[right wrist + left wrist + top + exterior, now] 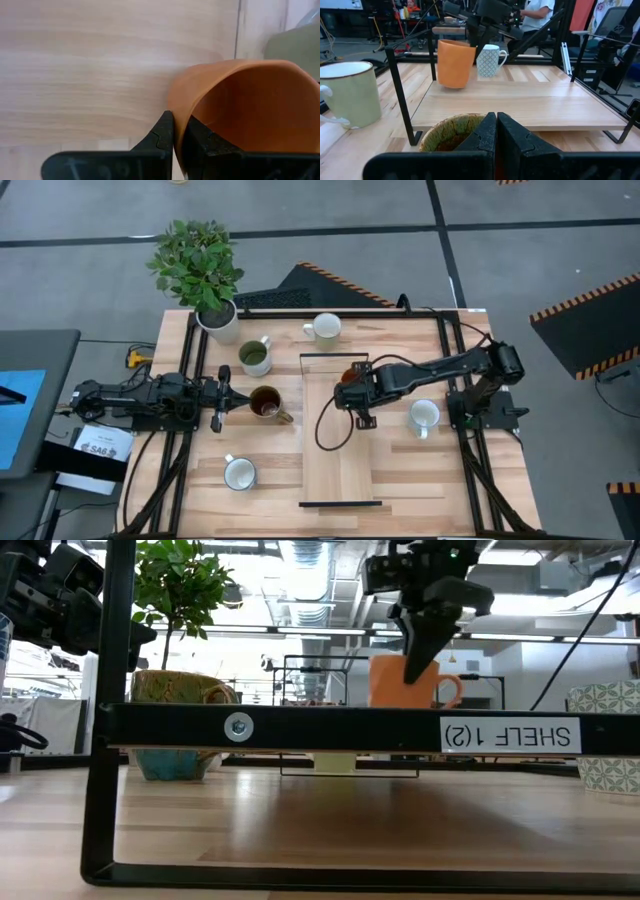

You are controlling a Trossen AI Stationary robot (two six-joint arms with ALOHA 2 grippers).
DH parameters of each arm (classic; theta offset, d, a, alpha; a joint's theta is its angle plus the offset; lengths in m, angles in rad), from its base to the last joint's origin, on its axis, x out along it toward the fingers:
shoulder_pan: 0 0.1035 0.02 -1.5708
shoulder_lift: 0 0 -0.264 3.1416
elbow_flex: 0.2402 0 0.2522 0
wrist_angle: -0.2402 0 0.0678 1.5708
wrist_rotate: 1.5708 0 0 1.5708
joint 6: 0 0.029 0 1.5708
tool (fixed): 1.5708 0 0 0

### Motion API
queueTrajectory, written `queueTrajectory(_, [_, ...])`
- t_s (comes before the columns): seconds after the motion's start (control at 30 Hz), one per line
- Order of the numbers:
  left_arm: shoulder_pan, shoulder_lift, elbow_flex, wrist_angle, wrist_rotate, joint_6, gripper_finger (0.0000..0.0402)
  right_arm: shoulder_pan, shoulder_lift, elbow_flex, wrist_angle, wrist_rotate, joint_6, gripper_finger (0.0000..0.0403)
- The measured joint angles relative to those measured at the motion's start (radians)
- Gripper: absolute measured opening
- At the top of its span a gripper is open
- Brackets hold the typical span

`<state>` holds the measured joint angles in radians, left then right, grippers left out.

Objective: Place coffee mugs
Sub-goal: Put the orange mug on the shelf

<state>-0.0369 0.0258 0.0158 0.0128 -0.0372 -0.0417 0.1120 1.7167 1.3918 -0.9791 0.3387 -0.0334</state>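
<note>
The orange mug (352, 371) is over the far end of the wooden shelf board (340, 470), slightly tilted, with my right gripper (349, 387) shut on it. In the low view the orange mug (404, 681) shows behind the shelf's black bar, which hides its base. My left gripper (496, 134) is shut, level, and pointing at the dark brown mug (265, 402) that stands upright on the table just ahead of it; I cannot tell whether they touch. The olive green mug (255, 357) and three pale mugs (325, 327) (238, 473) (424, 417) stand on the table. My right gripper pinches the orange mug's wall at the rim (181, 119), one finger (164, 131) outside and one finger (200, 141) inside. It comes from above, slanting from the table's right. The mug (455, 62) is upright but a little tilted; whether its base rests on the board cannot be told.
The shelf's black metal frame (110, 740) stands around the board, with bars at its near and far ends. A white plant pot with a leafy plant (200, 270) sits at the table's far left corner. A black cable (325, 430) loops over the board.
</note>
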Motion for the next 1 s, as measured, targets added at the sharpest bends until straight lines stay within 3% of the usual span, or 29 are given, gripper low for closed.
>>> queueTrajectory(0.33, [0.000,0.000,0.000,0.000,0.000,0.000,0.0000,-0.045,-0.002,0.000,0.000,-0.075,-0.013,0.0046])
queueTrajectory(1.0, [0.000,0.000,0.000,0.000,0.000,0.000,0.0000,-0.049,-0.002,0.000,0.025,-0.100,0.006,0.0066])
